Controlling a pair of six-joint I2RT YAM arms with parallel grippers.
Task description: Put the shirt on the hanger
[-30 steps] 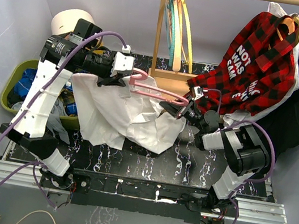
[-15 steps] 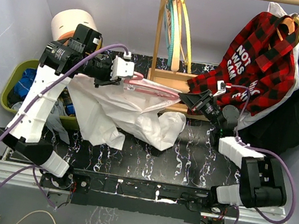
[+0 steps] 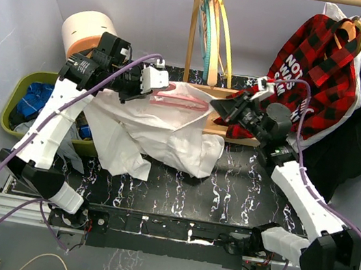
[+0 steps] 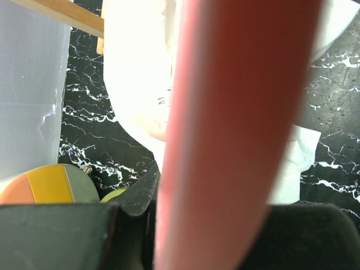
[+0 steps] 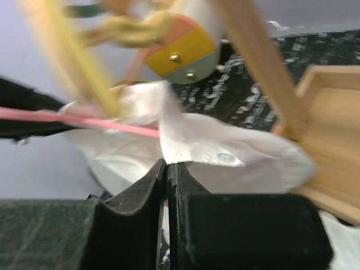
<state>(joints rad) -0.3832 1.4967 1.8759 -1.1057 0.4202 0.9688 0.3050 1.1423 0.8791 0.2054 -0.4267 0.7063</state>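
The white shirt hangs between my two grippers above the black marbled table, draped over the pink hanger. My left gripper is shut on the pink hanger's hook end; the hanger fills the left wrist view as a blurred pink bar with white shirt cloth behind it. My right gripper is shut on the shirt's edge; in the right wrist view the jaws pinch a buttoned corner of the white cloth, and the pink hanger arm runs left.
A wooden rack with yellow and teal hangers stands behind. A red-and-black plaid shirt hangs at the right. A green bin with blue cloth sits left. A white and orange cylinder stands at the back left.
My right gripper has lifted, my left has lowered a little, and both have moved toward the back with hanger and shirt. My right arm has stretched out, pulling the shirt's edge along the hanger toward the rack.
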